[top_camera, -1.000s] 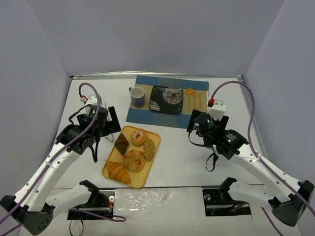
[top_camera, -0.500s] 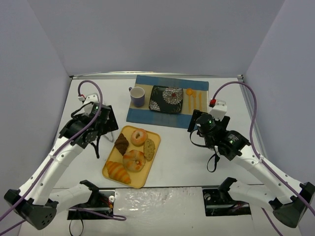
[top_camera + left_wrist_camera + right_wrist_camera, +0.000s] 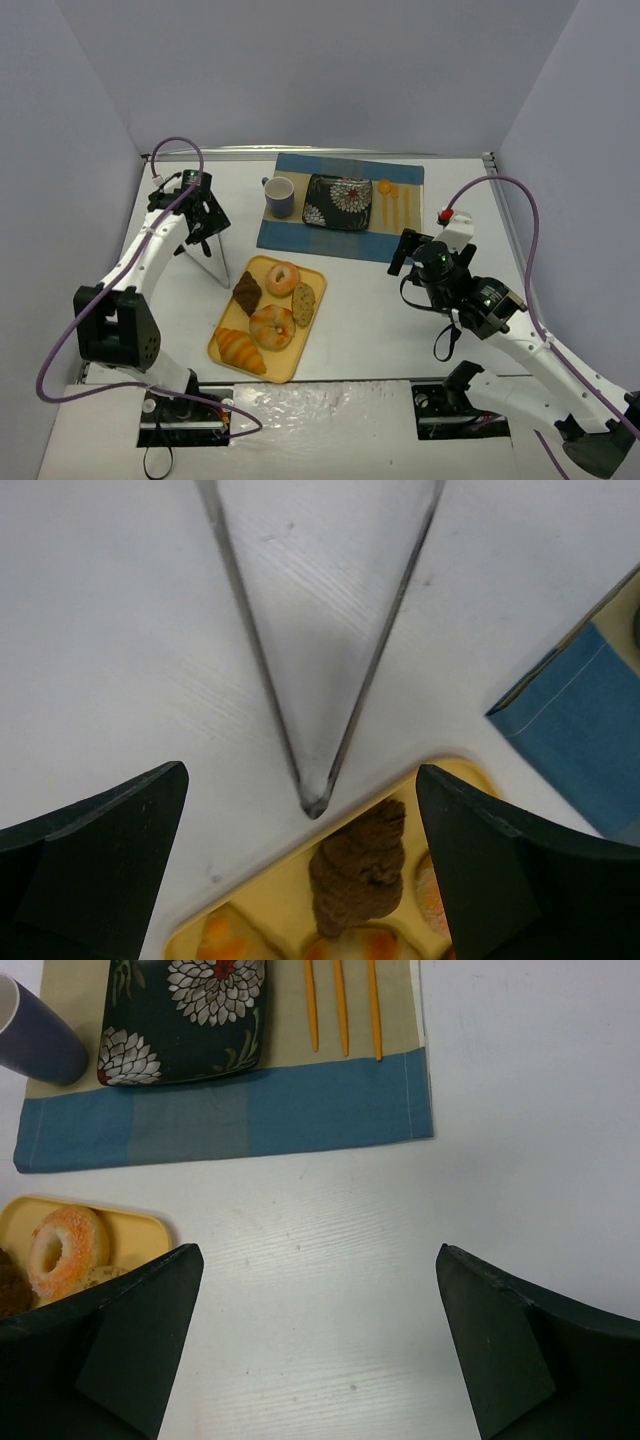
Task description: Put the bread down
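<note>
While left claw and right claw gape empty, tongs tip sits at tray rim near bread; a careless reach could shove both.

A purple cup and floral plate sit on a blue placemat.

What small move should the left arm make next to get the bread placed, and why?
Probably lower the left fingers over the tongs and close on them. They stand wide open and empty; the tongs lie on the table near them, tip at the tray's edge, and the bread sits on the tray just past that tip.
</note>
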